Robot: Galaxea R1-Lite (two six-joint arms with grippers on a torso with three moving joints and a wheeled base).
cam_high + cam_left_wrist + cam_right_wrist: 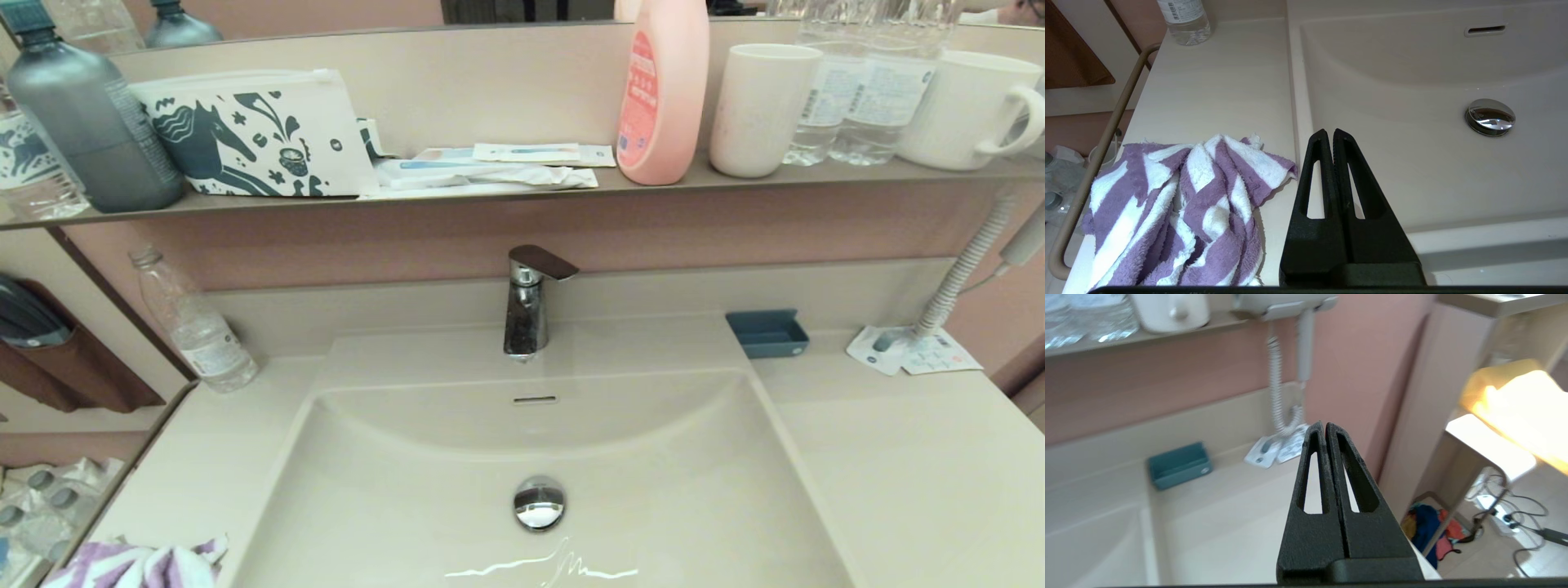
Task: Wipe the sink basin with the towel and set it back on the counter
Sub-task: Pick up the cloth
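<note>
The purple-and-white striped towel (1180, 212) lies crumpled on the counter (1216, 90) left of the sink basin (1412, 163); a corner of the towel (139, 565) shows at the head view's bottom left. My left gripper (1329, 132) is shut and empty, hovering above the basin's left rim, just beside the towel and apart from it. The basin (653, 490) holds a chrome drain plug (539, 502) and an overflow slot (535, 399). My right gripper (1325, 425) is shut and empty over the right counter (1229, 514). Neither gripper appears in the head view.
A chrome faucet (529, 302) stands behind the basin. A clear bottle (192, 322) stands on the left counter, a small blue tray (767, 333) and leaflets (910, 351) on the right. The shelf (735, 181) above carries bottles, cups and a horse-print pouch (253, 135). A rail (1098, 159) edges the left counter.
</note>
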